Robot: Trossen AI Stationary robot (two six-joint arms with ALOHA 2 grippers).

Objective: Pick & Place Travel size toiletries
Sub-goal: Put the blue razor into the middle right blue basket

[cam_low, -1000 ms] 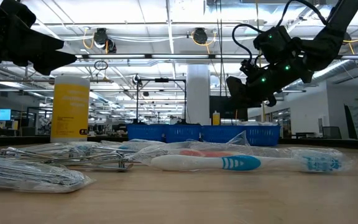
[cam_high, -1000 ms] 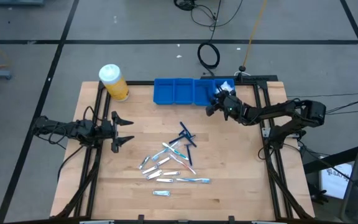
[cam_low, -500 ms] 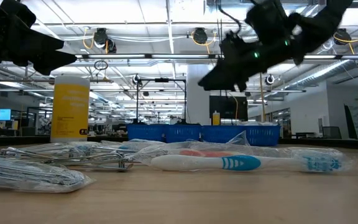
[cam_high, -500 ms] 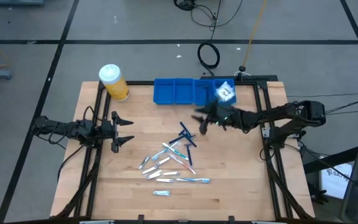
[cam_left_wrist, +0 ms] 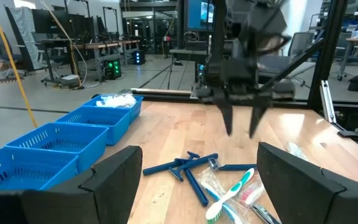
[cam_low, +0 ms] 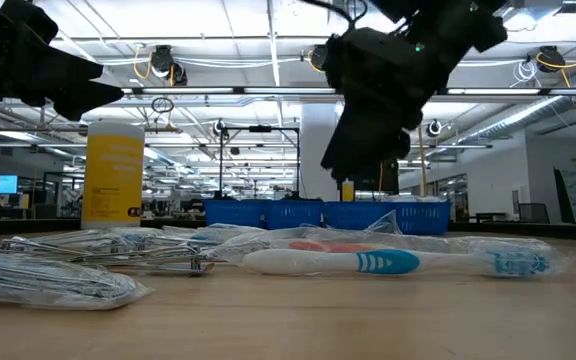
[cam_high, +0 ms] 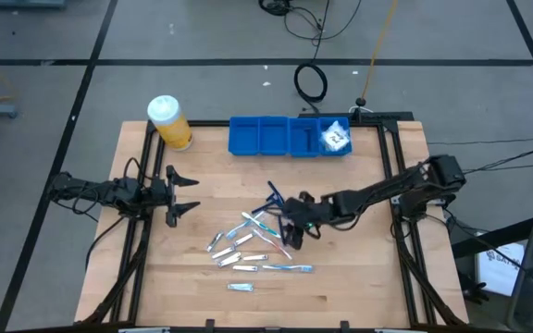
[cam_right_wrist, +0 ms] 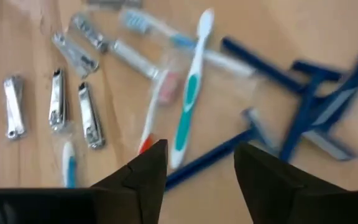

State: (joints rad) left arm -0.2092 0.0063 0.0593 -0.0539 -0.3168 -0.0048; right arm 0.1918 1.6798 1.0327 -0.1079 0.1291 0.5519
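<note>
The right gripper (cam_high: 293, 229) hangs above the middle of the wooden table (cam_high: 359, 268), over the pile of small toiletries. Its two fingers (cam_left_wrist: 229, 118) point down and stand apart, with nothing between them. In the right wrist view the dark fingertips (cam_right_wrist: 145, 171) frame a toothbrush with a teal handle (cam_right_wrist: 188, 102) and a dark blue razor (cam_right_wrist: 213, 155) that lie below on the wood. They do not touch these things.

The pile lies near the table's middle. The blue razors (cam_high: 277, 197) lie crossed over one another at the far side of the pile. Beside them are the toothbrushes (cam_high: 260, 222). Closer to the near edge lie several small silver nail clippers (cam_high: 232, 251), another wrapped toothbrush (cam_high: 288, 268) and one more nail clipper, which is a little apart from the rest.

A blue tray (cam_high: 266, 136) with compartments stands at the far edge of the table. One white wrapped packet (cam_high: 335, 136) lies in its compartment at the right end. A yellow jar with a white cap (cam_high: 168, 121) stands upright to the left of the tray.

The left gripper (cam_high: 183, 192) waits at the left side of the table, well apart from the pile. Its fingers are spread wide and it holds nothing.
</note>
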